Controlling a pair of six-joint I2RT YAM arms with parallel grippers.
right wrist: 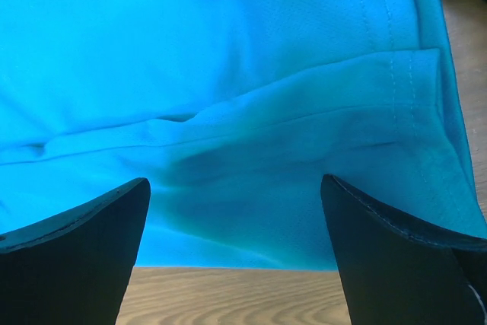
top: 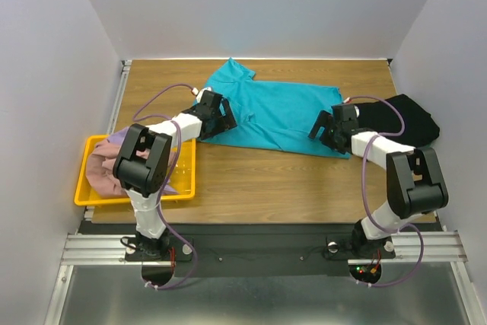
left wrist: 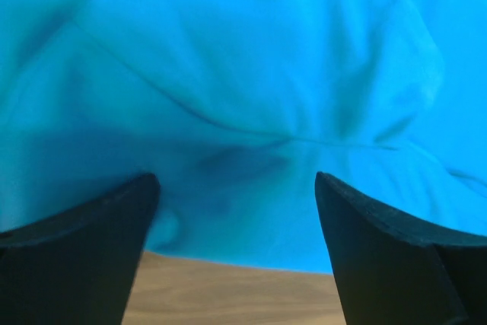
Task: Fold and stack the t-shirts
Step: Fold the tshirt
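Wooden tabletop [top: 289, 180] carrying a spread-out teal t-shirt [top: 278, 112].
A black t-shirt [top: 411, 119] lies bunched at the right and a yellow tray [top: 91, 197] at the left. The left claw [top: 226, 117] and right claw [top: 316, 129], both released, straddle the teal shirt's near edge.

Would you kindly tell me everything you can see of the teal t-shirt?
The teal t-shirt is soft, plain cloth with a stitched hem, lying sideways and mostly flat, lightly wrinkled, on the wooden table. One short sleeve points toward the far edge. The open left claw and open right claw each sit at its near edge, not closed on it.
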